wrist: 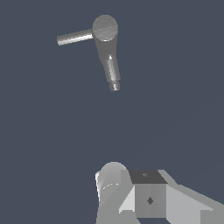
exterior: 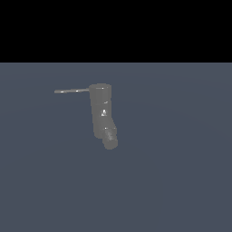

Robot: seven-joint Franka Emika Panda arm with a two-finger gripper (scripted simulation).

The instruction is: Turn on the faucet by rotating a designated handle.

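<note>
The faucet (exterior: pixel 101 108) is a dark grey upright cylinder on the grey floor, with a short angled spout stub (exterior: pixel 109 137) at its lower end. The handle (exterior: pixel 72 91) is a thin light-grey rod projecting from the faucet's top toward the exterior view's left. In the wrist view I look down on the faucet's round top (wrist: pixel 105 27), the handle (wrist: pixel 75 37) and the spout (wrist: pixel 112 70). Grey and white parts of my gripper (wrist: pixel 148 197) fill that picture's edge, well apart from the faucet. No fingertips show. The arm is absent from the exterior view.
A plain blue-grey floor (exterior: pixel 172 172) surrounds the faucet. A black band lies above the floor's far edge in the exterior view.
</note>
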